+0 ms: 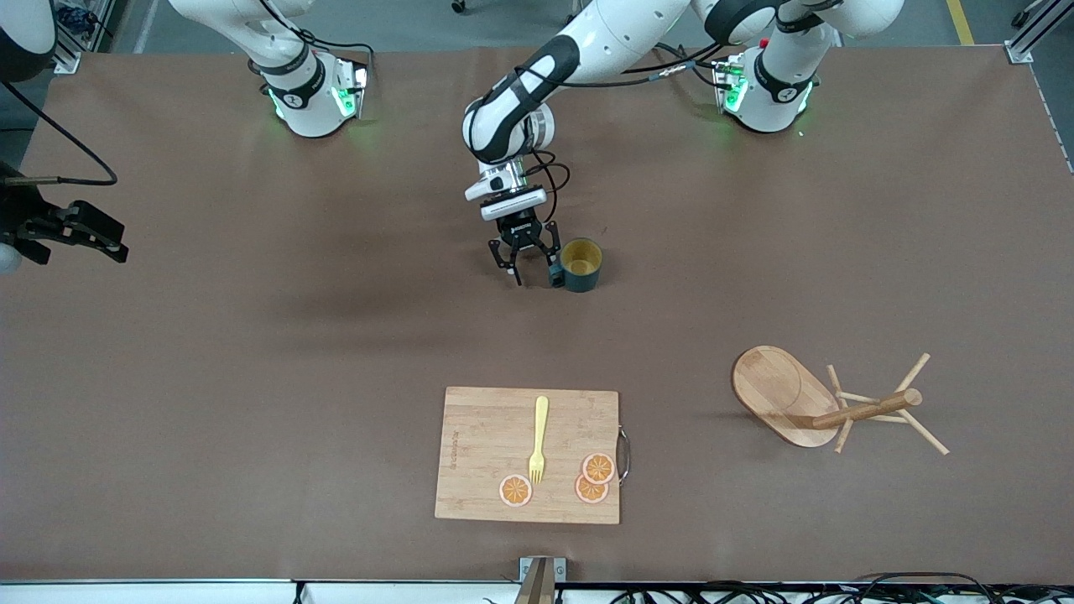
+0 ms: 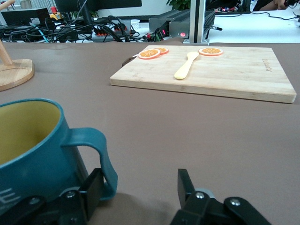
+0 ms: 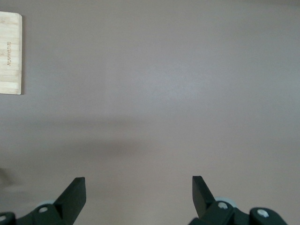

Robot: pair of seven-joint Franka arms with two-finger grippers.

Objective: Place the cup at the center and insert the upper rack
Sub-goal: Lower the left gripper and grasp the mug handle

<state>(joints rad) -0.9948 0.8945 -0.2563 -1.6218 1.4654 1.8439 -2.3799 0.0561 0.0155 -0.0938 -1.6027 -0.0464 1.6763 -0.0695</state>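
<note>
The dark teal cup (image 1: 581, 262) with a yellow inside stands upright near the table's middle, its handle toward my left gripper. My left gripper (image 1: 529, 270) is open and low beside the cup. In the left wrist view the cup (image 2: 33, 150) is close, and one fingertip (image 2: 91, 190) sits right by the handle while the gripper (image 2: 140, 190) holds nothing. The wooden mug tree (image 1: 839, 411) stands upright toward the left arm's end, nearer the front camera; its base also shows in the left wrist view (image 2: 14, 72). My right gripper (image 1: 113, 243) waits open over the right arm's end; it is empty in its wrist view (image 3: 138, 187).
A rectangular wooden cutting board (image 1: 478, 453) lies nearer the front camera than the cup, carrying a yellow fork (image 1: 539, 440) and three orange slices (image 1: 515, 490). The board also shows in the left wrist view (image 2: 234, 75) and its corner in the right wrist view (image 3: 10, 54).
</note>
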